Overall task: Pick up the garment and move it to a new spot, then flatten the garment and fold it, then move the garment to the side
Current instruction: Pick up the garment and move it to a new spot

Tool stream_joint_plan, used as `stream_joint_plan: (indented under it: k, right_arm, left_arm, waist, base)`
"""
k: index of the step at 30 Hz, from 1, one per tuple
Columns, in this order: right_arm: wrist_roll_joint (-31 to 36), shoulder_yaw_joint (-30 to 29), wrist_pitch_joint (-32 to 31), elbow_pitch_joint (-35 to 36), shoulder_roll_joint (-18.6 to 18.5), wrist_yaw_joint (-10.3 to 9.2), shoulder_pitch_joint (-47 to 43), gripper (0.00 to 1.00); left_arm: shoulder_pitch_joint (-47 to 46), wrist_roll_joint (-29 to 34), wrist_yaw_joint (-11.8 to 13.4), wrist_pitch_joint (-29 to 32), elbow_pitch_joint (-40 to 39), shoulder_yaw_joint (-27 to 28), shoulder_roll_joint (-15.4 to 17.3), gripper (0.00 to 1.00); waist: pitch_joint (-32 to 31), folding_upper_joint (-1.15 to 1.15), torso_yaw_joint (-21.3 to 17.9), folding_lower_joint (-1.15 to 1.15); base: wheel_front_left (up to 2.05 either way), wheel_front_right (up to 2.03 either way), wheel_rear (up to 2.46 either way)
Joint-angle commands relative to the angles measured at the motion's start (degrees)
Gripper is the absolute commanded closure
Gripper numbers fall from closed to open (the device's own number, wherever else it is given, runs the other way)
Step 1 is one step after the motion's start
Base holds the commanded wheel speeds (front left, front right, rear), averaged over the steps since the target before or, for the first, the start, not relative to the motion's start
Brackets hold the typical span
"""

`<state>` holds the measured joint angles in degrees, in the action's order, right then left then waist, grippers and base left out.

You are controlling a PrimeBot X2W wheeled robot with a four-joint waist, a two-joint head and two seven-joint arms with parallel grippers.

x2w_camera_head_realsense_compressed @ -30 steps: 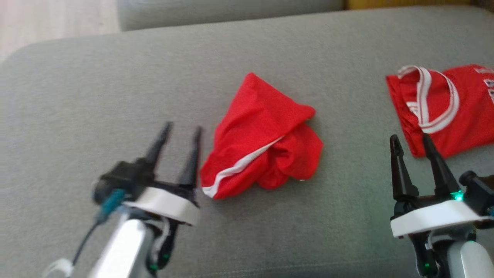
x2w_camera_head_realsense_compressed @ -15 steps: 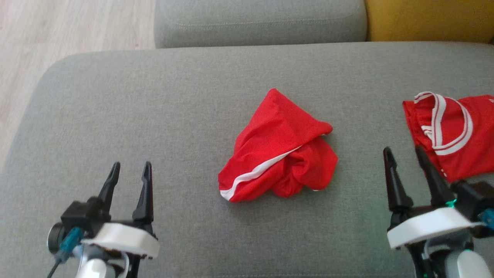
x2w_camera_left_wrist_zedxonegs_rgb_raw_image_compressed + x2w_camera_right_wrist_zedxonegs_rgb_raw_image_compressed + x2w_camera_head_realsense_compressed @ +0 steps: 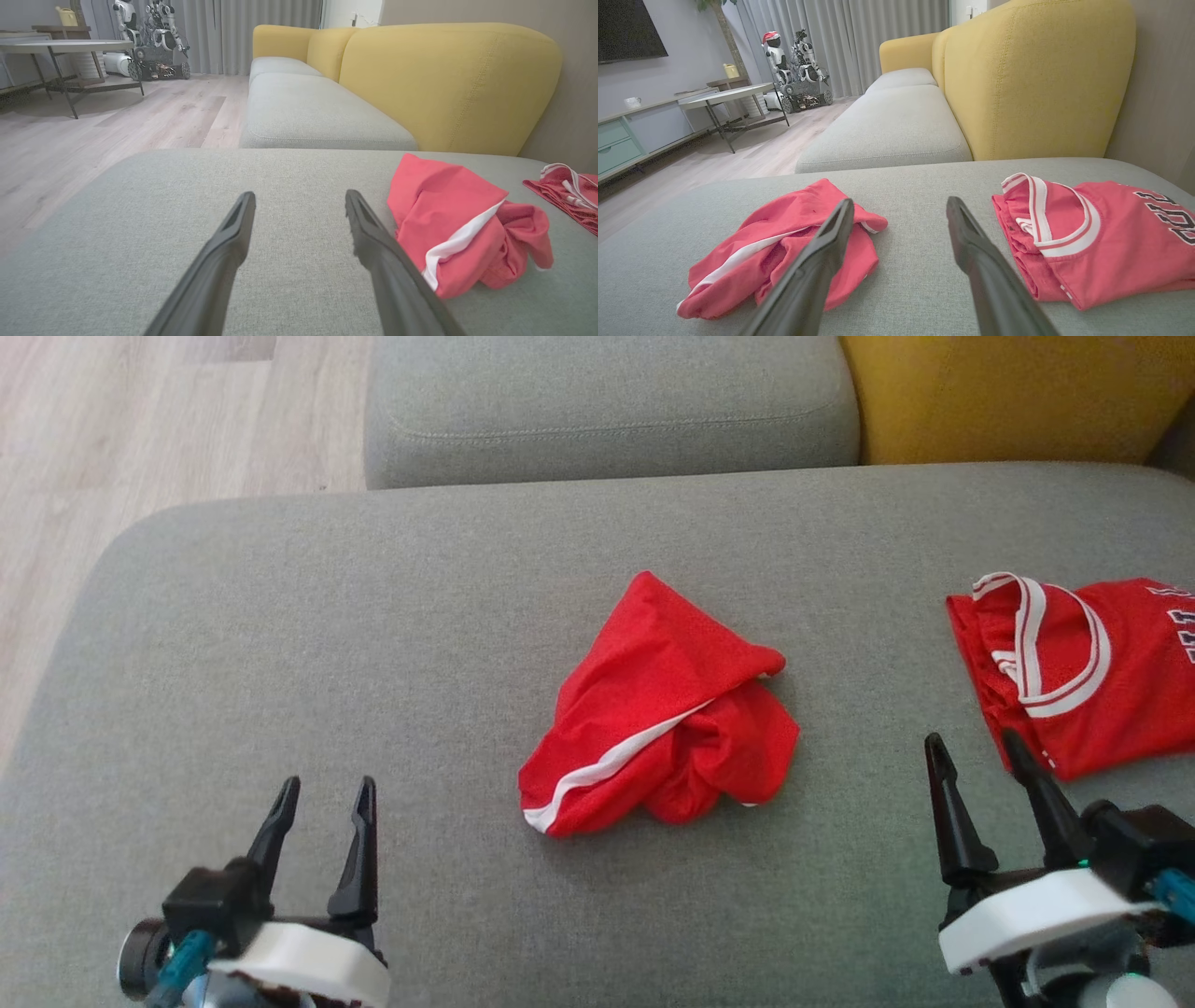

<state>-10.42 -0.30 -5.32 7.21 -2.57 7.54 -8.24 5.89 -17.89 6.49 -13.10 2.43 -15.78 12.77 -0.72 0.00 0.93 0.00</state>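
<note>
Grey sofa seat (image 3: 280,616) is your working surface, with a second grey cushion (image 3: 607,401) and a yellow backrest (image 3: 1008,392) beyond it and pale wooden floor (image 3: 140,420) off to your left. The garment (image 3: 658,709), red with a white stripe, lies crumpled in a heap near the middle of the seat, between your two arms and touching neither. Your left tool (image 3: 328,786) and right tool (image 3: 973,740) both stand wide open and hold nothing, low near the front edge of the seat.

The step in hand looks like the first pickup. Bring one tool over the heap and come down on a raised fold, such as the ridge above the white stripe, so the fingers close on cloth and not on the cushion. Thin fabric like this will likely sag and unroll as it lifts, so take a deep bite and lift slowly. A second grip with the other tool at a far edge should help it open out for flattening.

Mind the red jersey (image 3: 1074,672) lying at the right, just beyond your right tool's fingertips: keep that tool from snagging its white-trimmed neckline, and choose a new spot well apart from it. The broad stretch of seat on your left looks the safer place
</note>
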Motion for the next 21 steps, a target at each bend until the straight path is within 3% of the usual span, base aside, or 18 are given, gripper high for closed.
stream_joint_plan:
  k: [1,21]
  right_arm:
    - [0.3,1.2,-0.1,2.3,-0.3,-0.05,1.3,0.0]
    - [-0.4,0.9,-0.4,2.8,-0.3,-0.05,1.0,0.0]
  left_arm:
    - [-1.6,0.3,0.3,0.0,-2.1,2.2,1.4,0.0]
    - [-1.1,0.0,1.1,0.5,-3.1,1.7,2.0,0.0]
  waist:
    - [-0.1,0.0,-0.1,0.0]
    - [0.2,0.0,0.0,0.0]
  base:
    - [0.0,0.0,0.0]
    - [0.0,0.0,0.0]
